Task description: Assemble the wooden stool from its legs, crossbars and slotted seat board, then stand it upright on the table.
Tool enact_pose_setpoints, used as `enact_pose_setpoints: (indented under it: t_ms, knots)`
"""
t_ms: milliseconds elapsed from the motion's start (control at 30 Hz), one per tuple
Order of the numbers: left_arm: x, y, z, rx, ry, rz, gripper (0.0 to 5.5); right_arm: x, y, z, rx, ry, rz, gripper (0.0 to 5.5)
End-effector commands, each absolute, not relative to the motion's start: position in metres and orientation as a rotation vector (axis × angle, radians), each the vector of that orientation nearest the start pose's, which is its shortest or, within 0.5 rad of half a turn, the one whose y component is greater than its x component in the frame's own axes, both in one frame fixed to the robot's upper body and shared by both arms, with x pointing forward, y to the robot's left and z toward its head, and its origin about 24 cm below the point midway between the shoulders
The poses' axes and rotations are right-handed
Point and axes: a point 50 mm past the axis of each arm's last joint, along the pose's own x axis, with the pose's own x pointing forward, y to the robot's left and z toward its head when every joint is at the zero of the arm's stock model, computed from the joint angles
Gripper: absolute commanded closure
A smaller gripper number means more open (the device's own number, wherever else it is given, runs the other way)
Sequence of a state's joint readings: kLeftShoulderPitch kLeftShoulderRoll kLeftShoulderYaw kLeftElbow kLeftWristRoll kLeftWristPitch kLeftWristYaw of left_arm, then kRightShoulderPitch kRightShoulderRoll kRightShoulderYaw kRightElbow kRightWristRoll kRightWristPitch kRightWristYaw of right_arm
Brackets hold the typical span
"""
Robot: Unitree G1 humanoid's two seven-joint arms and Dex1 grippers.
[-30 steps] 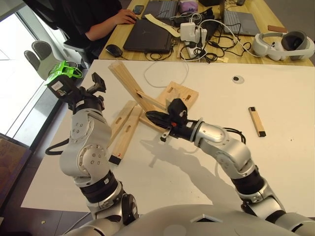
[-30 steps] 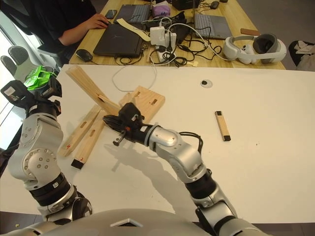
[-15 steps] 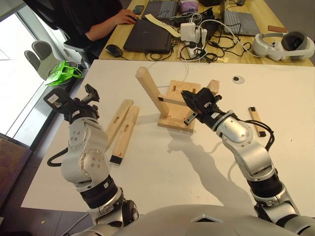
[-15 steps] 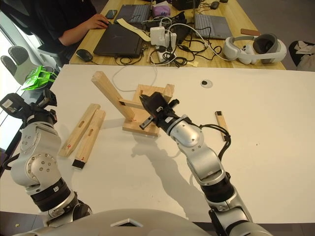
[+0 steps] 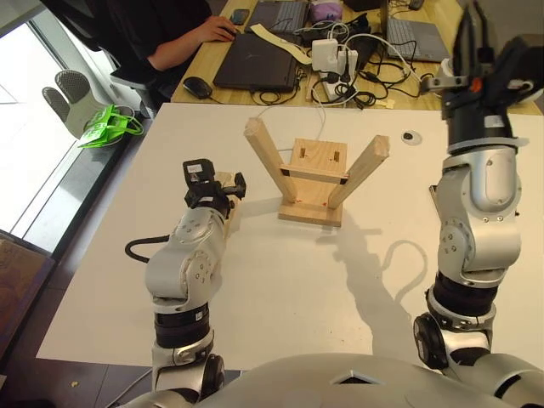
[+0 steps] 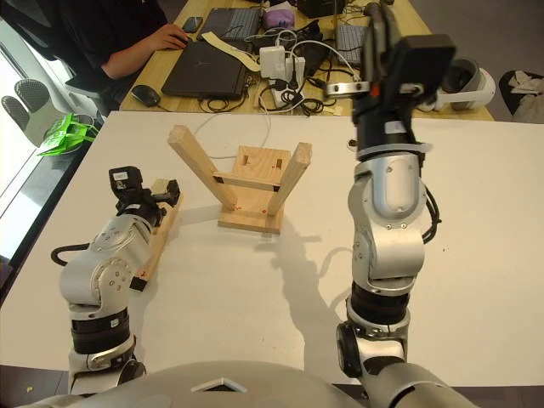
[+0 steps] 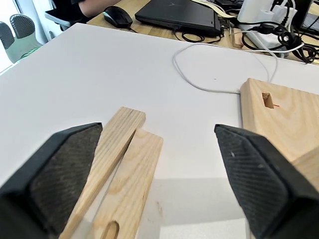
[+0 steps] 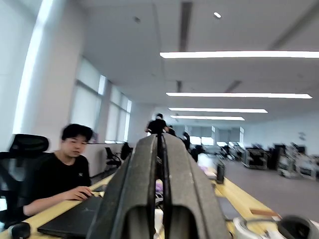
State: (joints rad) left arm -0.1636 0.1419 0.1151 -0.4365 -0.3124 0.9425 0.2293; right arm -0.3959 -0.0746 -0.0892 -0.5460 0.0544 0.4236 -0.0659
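stool (image 5: 313, 174) half-built, upside down, upper centre of frame | two loose legs (image 7: 130, 169) centre-left, under my left gripper (image 7: 157, 149), its jaws spread wide | right gripper (image 8: 160, 144) raised upper right, pinched closed, empty | next: straddle one leg squarely, mid-length, before closing

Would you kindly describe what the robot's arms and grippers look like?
The left arm and right arm have rounded silver shells with black joints and wrists. A black cable loops beside the left arm. The left gripper has black wedge-shaped fingers with cross-hatched pads; the right gripper has smooth dark grey ones.
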Motion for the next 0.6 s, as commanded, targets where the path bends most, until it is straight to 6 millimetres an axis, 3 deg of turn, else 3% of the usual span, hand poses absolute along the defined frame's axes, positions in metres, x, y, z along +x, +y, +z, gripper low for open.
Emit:
enact_pose_setpoints:
  t_ms: [33,100,167,400,600]
  knots:
    - [0.272,0.186,0.106,-0.021,0.294,0.145,1.32,0.271,-0.185,0.148,0.158,-0.014,-0.238,5.33]
    - [0.277,0.194,0.107,0.008,0.274,0.168,1.32,0.265,-0.187,0.115,0.228,0.197,-0.261,5.33]
    - [0.281,0.199,0.108,0.022,0.262,0.181,1.32,0.260,-0.186,0.104,0.254,0.277,-0.259,5.33]
    - [0.285,0.192,0.108,0.005,0.238,0.168,1.32,0.260,-0.175,0.100,0.206,0.302,-0.170,5.33]
    - [0.285,0.173,0.112,-0.074,0.177,0.072,2.10,0.259,-0.168,0.099,0.196,0.304,-0.122,5.38]
